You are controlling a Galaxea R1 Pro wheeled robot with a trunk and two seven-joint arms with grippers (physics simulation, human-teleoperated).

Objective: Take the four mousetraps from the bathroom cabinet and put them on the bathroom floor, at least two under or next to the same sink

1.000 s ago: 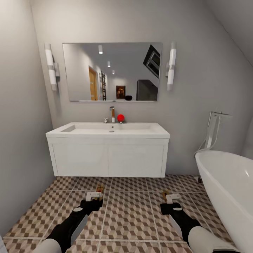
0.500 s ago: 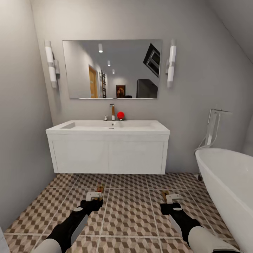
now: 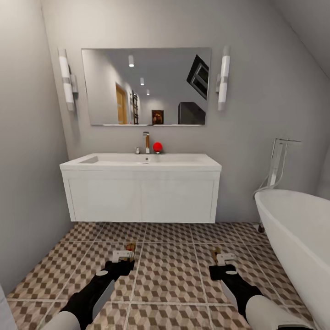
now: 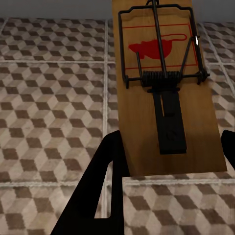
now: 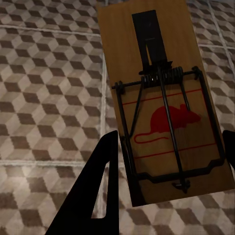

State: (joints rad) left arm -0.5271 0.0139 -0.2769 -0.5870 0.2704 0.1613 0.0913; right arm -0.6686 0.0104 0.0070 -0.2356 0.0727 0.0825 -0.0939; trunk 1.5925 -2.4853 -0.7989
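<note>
- Two arms are seen in the head view, each sheathed in matte black over the forearm and wrist.
- A rounded white shell is borne at the near end of each arm.
- A pale grey panel is set along each forearm.
- The left gripper and right gripper are capped in white.
- Black, flat, tapered fingers are shown in the wrist views.

We list: grey walls, mirror between two tube lights, white bathtub at right.
</note>
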